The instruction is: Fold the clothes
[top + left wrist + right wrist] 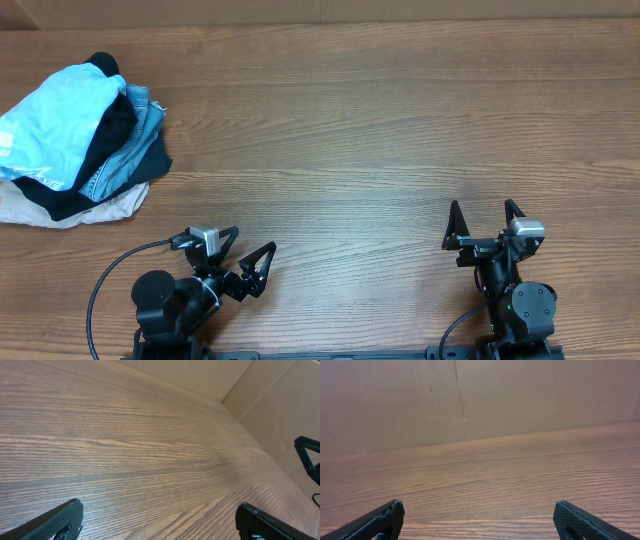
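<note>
Both arms (172, 300) black; cams (205, 238) prob. silver; black cables (97, 288).

Brown wood-grain table (380, 130), plain cardboard-coloured wall (520, 395) behind

Brown wood-grain table (380, 130), heap of clothes (80, 140) at its far left edge, cream garment (40, 212) lowest on the wood, black garment (115, 125) and denim-blue garment (148, 118) above, sky-blue T-shirt (55, 125) on top, crumpled

Splayed right hand (477, 509) above table (485, 475)
</note>
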